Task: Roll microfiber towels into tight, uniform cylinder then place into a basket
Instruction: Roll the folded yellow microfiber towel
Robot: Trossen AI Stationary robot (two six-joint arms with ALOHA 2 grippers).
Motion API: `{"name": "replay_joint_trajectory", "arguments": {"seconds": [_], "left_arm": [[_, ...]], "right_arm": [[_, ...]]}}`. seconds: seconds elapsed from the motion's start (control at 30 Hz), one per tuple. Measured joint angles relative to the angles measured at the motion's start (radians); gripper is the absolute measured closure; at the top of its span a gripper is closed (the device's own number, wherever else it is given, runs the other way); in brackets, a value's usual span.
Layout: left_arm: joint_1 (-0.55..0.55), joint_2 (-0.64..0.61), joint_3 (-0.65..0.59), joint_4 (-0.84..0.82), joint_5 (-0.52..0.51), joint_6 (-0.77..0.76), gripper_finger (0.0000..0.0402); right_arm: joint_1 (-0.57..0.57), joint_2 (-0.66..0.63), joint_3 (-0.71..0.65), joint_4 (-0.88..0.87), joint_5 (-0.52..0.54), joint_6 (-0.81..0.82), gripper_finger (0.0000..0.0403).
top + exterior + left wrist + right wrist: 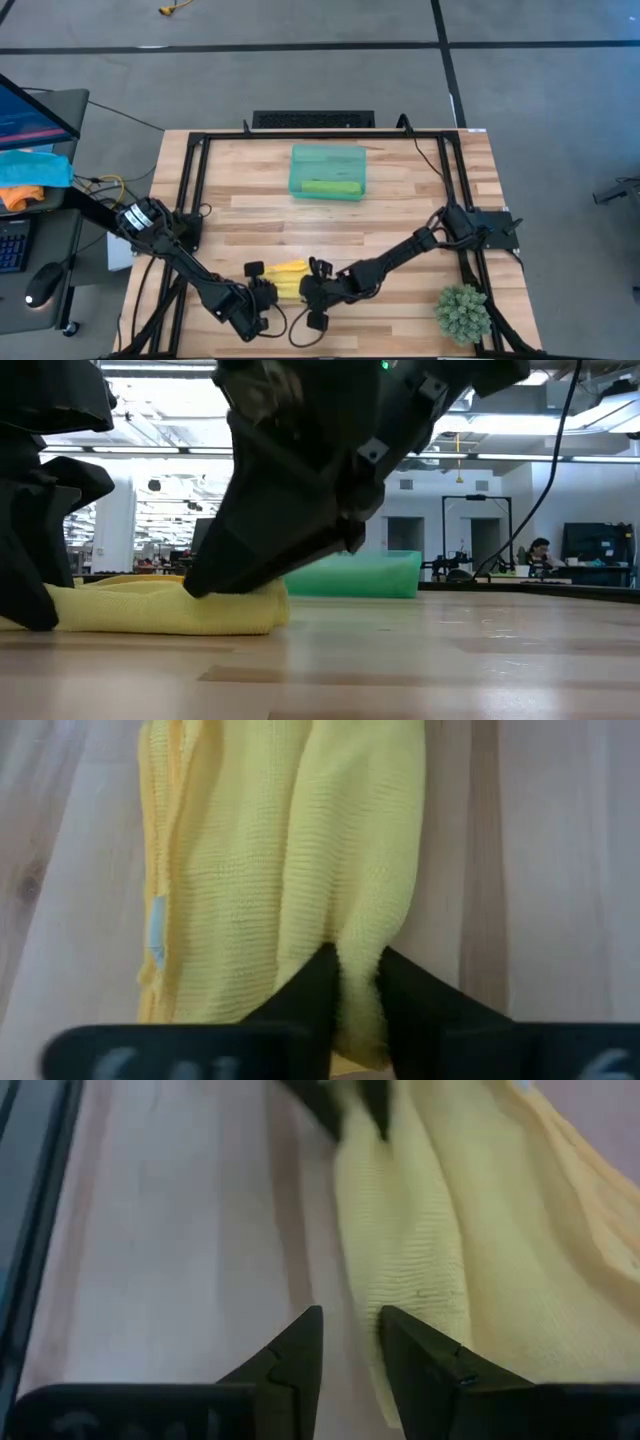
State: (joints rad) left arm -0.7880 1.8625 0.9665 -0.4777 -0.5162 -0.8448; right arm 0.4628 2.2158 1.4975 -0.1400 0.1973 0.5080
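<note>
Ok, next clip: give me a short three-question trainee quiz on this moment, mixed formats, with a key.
1. True or false: the basket is empty.
2. Multiple choice: the left gripper is
A) open above bare table
B) pinching an edge of the yellow towel
C) inside the basket
3. Fill in: the right gripper sits at the towel's other end, its fingers a little apart, one on the cloth and one over bare ____.

Key
1. False: a rolled green towel already lies in it.
2. B
3. wood, the table top.
</note>
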Motion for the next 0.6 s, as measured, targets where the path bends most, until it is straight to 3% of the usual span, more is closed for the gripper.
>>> {"name": "replay_joint_trajectory", "arguments": {"seconds": [0.13, 0.4, 0.6], "left_arm": [[0.001, 0.0, 0.001, -0.007, 0.01, 0.013, 0.039], [-0.006, -0.003, 0.032, -0.009, 0.059, 0.032, 0.0378], [-0.016, -0.036, 0.066, 0.004, 0.235, 0.022, 0.0391]], "right_arm": [[0.019, 0.0, 0.028, -0.046, 0.003, -0.042, 0.0276], [0.072, 0.0, 0.094, -0.069, 0.012, -0.247, 0.0276], [0.113, -0.002, 0.124, -0.062, 0.049, -0.5, 0.0276]]}}
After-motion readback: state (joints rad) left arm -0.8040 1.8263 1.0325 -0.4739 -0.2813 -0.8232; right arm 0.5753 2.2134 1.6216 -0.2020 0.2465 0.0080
